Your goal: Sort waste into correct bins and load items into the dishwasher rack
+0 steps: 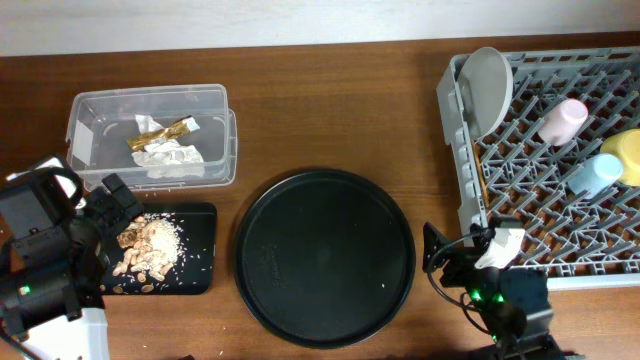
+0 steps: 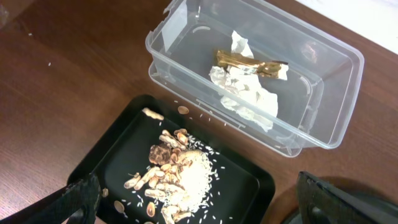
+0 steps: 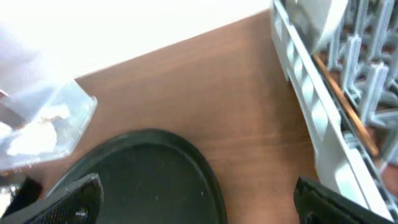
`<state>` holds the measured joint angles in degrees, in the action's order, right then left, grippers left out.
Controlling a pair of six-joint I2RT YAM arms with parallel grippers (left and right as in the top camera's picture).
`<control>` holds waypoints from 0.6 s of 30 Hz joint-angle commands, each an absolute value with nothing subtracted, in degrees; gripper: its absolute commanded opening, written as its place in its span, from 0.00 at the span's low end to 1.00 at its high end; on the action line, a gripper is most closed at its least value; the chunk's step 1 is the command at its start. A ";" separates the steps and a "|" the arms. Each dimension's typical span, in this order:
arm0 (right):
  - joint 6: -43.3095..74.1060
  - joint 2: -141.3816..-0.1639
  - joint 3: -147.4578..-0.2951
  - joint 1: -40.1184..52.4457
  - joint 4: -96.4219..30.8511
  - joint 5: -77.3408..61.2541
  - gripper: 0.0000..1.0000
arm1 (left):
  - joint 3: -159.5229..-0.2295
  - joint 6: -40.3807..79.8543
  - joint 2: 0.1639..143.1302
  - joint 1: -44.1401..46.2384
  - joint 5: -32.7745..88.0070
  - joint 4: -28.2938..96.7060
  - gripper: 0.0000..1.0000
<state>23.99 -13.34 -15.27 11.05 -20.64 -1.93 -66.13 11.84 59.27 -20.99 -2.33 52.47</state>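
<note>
We see the dishwasher rack (image 1: 455, 150) on the right, holding one plate (image 1: 487, 88) on edge, one pink cup (image 1: 563, 120), one blue cup (image 1: 596, 175), one yellow bowl (image 1: 628, 155), and chopsticks (image 3: 346, 106) lying along its left wall. The round black tray (image 1: 325, 257) sits mid-table. The clear tub (image 1: 90, 100) holds one napkin (image 1: 168, 158) and one wrapper (image 1: 163, 133), its long axis left-right. The shallow black tray (image 1: 200, 250) carries the food scraps (image 1: 150, 248). On the left gripper (image 2: 196, 186) and right gripper (image 3: 198, 186), fingers stand apart, empty.

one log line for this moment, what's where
tub: napkin, wrapper | black tray: scraps | rack: plate, pink cup, blue cup, bowl, chopsticks | left fingers: open | right fingers: open
</note>
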 commanded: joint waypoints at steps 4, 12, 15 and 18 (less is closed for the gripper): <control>23.81 -3.97 -8.88 6.52 -16.73 -4.49 0.99 | -66.70 12.38 59.31 -21.28 -2.33 52.36 0.99; 23.79 -0.19 -0.32 2.09 -2.09 -4.23 0.99 | -66.70 12.38 59.31 -21.28 -2.33 52.36 0.99; 19.70 -0.19 -0.32 1.78 -0.38 -3.62 0.99 | -66.70 12.38 59.31 -21.28 -2.33 52.36 0.99; 13.67 -0.19 -0.32 1.78 -0.30 -3.51 0.99 | -66.70 12.38 59.31 -21.28 -2.33 52.36 0.99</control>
